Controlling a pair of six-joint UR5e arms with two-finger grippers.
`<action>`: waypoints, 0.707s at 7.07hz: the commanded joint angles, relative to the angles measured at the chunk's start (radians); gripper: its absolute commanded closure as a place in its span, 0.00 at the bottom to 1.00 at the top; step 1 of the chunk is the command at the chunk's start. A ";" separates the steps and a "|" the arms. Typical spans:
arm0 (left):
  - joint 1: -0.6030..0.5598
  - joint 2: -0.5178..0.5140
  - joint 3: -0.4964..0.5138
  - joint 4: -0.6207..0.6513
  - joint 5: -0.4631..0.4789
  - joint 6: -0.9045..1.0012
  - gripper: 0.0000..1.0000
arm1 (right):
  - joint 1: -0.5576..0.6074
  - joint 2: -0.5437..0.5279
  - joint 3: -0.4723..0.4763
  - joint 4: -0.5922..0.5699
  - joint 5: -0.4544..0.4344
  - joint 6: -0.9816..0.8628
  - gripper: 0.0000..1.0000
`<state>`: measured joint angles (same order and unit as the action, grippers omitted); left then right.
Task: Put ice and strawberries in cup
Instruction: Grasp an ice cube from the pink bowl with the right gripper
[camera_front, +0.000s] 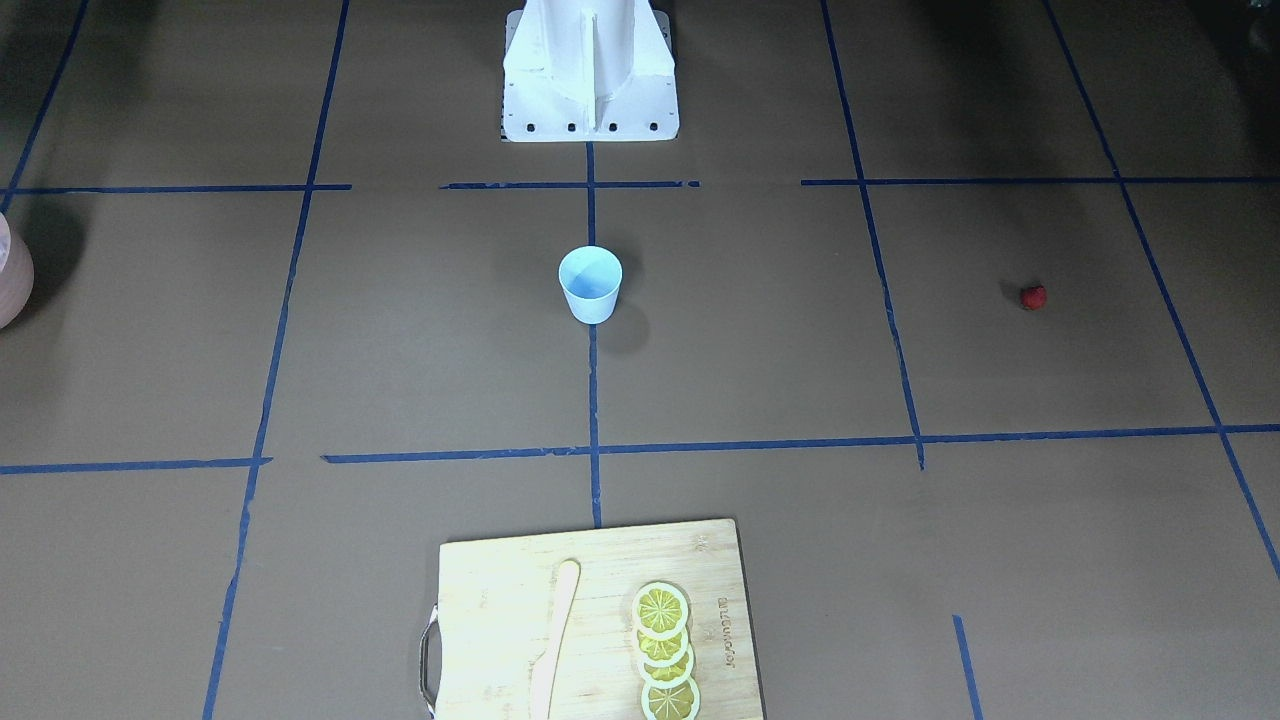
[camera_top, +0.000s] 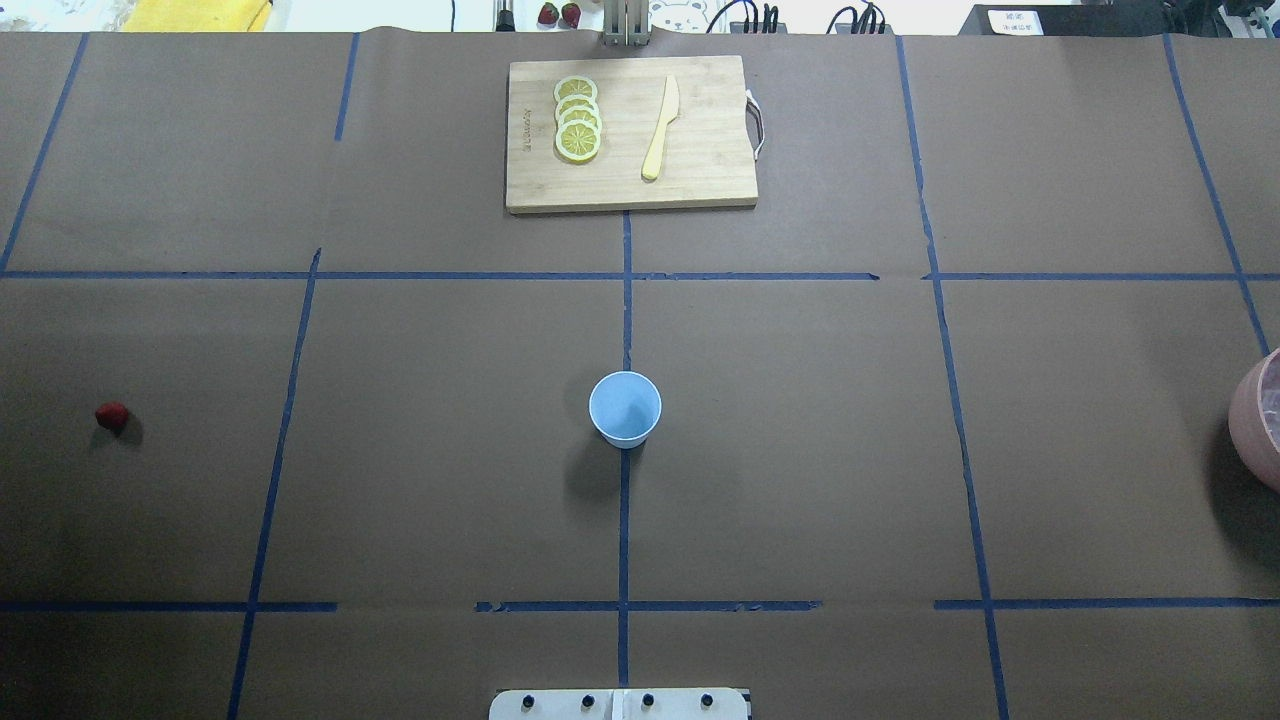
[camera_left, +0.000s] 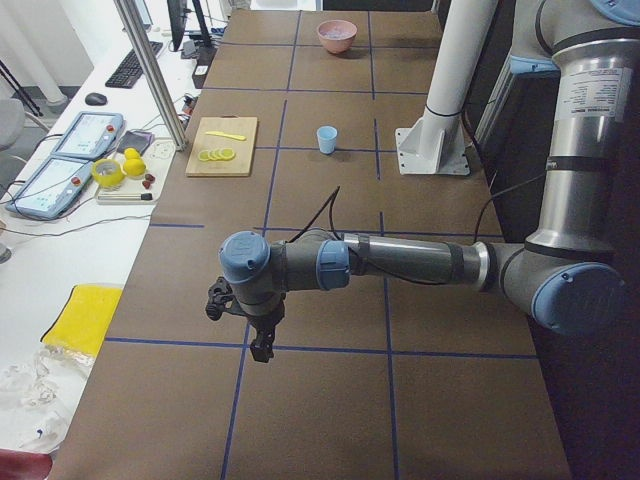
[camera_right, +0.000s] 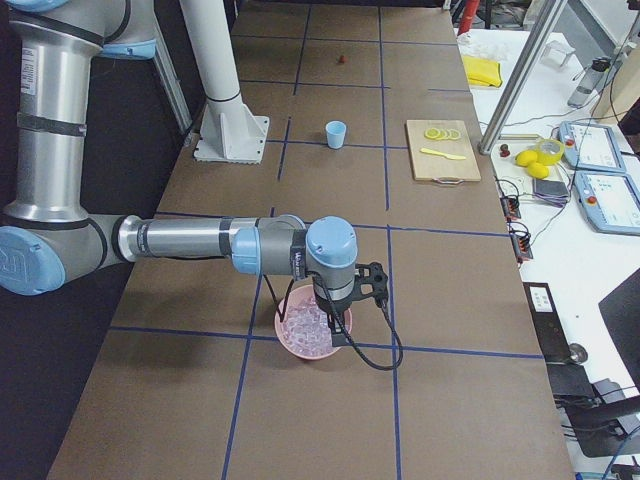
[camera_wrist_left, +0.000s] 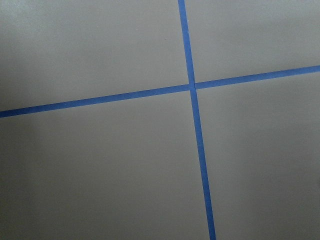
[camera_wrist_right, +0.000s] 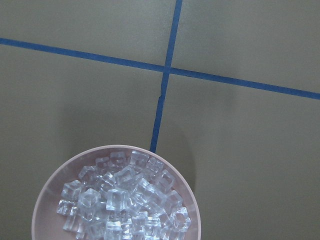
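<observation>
The light-blue cup (camera_top: 625, 408) stands upright and empty at the table's middle; it also shows in the front view (camera_front: 590, 285). One red strawberry (camera_top: 111, 416) lies far out on the robot's left side. Ice cubes (camera_wrist_right: 120, 200) fill a pink bowl (camera_wrist_right: 117, 149) at the far right edge (camera_top: 1255, 420). My right gripper (camera_right: 335, 332) hangs just over that bowl; I cannot tell whether it is open or shut. My left gripper (camera_left: 262, 347) points down over bare table near a tape crossing; I cannot tell its state either. No fingers show in either wrist view.
A wooden cutting board (camera_top: 700, 180) with lemon slices (camera_top: 578, 118) and a wooden knife (camera_top: 660, 130) lies at the table's far side. The white robot base (camera_front: 590, 80) stands at the near edge. Blue tape lines grid the brown table.
</observation>
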<state>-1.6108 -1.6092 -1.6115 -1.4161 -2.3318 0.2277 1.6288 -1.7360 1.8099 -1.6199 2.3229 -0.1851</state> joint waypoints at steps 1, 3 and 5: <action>0.000 0.005 -0.004 0.000 0.000 0.001 0.00 | -0.001 0.001 0.000 0.000 0.003 0.003 0.00; 0.000 0.003 -0.001 0.000 0.002 -0.001 0.00 | 0.000 0.004 0.002 0.000 0.004 0.007 0.00; 0.000 0.003 0.001 0.000 0.000 -0.001 0.00 | -0.003 0.009 0.009 0.003 0.003 0.009 0.00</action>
<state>-1.6107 -1.6062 -1.6113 -1.4158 -2.3305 0.2269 1.6274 -1.7297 1.8162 -1.6192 2.3260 -0.1771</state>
